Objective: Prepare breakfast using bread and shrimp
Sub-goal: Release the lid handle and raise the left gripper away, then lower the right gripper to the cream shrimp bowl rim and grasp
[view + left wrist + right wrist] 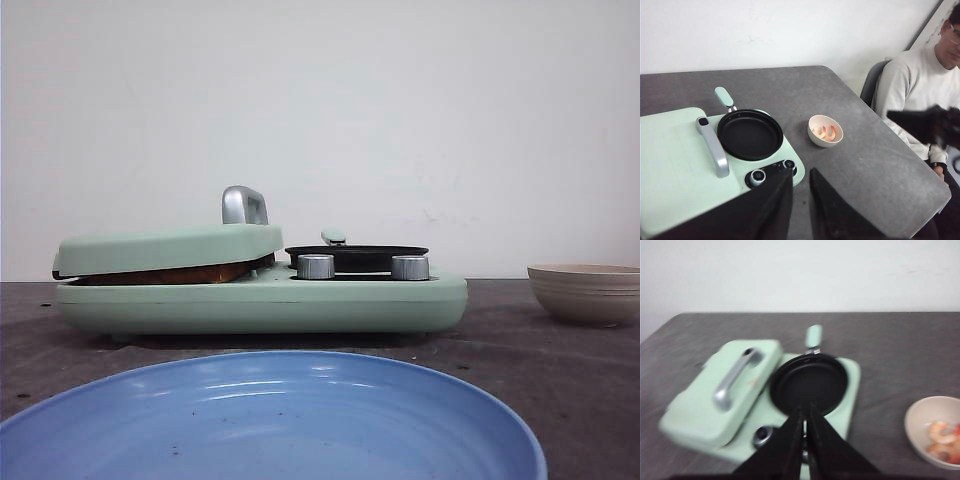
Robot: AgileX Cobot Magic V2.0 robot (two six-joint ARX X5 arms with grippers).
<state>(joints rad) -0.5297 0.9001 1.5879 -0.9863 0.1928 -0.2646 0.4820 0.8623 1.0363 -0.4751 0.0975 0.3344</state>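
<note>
The bread (170, 272) sits under the press lid (165, 248); the shrimp (825, 133) wait in the bowl (825, 143) beside the empty pan (750, 135). Our left gripper (800, 200) and right gripper (806, 440) are nearly closed, holding nothing. Next we must open one and fetch shrimp.

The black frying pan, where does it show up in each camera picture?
Front view: black frying pan, seen edge-on behind two silver knobs.
Left wrist view: the pan beside the press handle.
Right wrist view: the pan just beyond the right gripper.
Shared landmark: the knobs.
</note>
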